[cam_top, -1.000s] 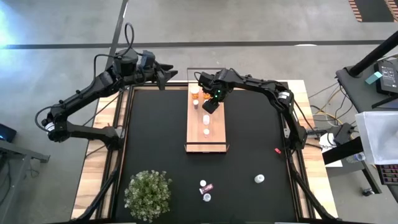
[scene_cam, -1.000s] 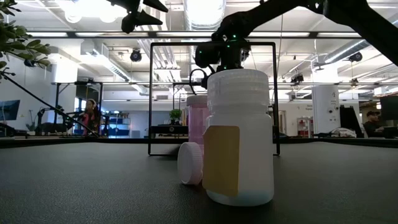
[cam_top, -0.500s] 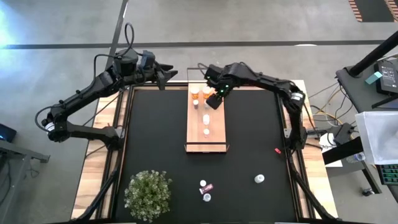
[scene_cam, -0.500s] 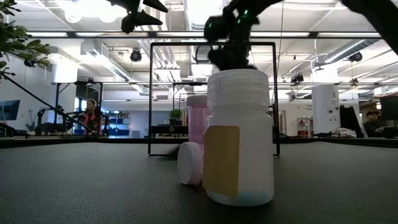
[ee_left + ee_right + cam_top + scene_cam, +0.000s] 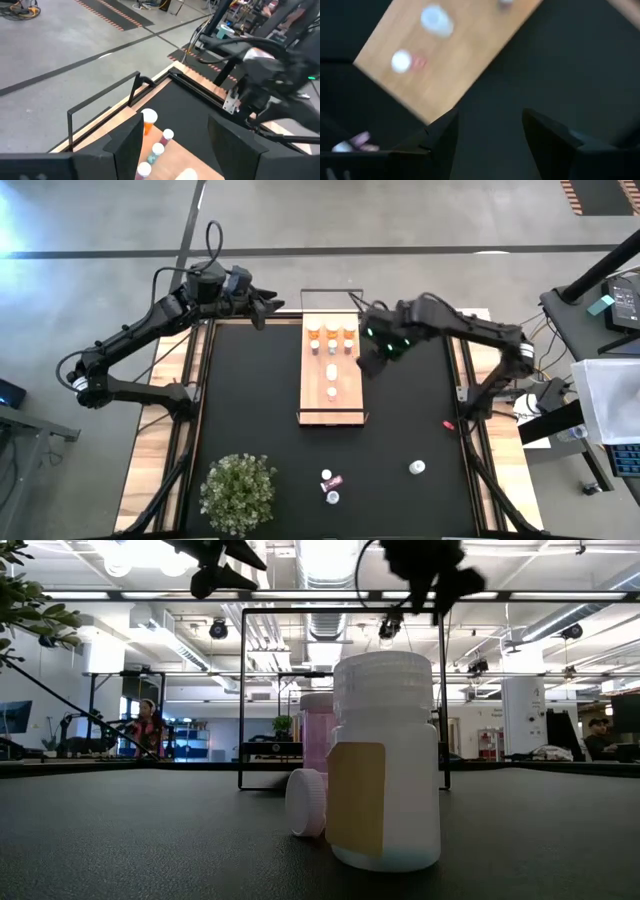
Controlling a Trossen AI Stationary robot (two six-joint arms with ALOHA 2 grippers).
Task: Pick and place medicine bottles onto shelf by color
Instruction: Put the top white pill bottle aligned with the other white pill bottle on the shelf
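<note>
At the surface's far left corner the left hand [image 5: 272,307] hovers, fingers spread and empty, well clear of the work. To its right the shelf [image 5: 345,405] now carries three orange bottles [image 5: 331,332] in a row at its far end, three small white-capped ones just in front of them, and a white bottle and a small reddish one down its middle. A second ago the right hand [image 5: 371,363] was over that orange row; it has since swung off the shelf and hangs above the black mat just beside the shelf's right edge, fingers apart and holding nothing. That suggests a small dark bottle has just been delivered and the arm is heading for the next one. The loose bottles [image 5: 329,483] lie well apart from it, near the front edge, with a lone bottle [image 5: 417,468] farther right, nearly straight ahead of the hand.
</note>
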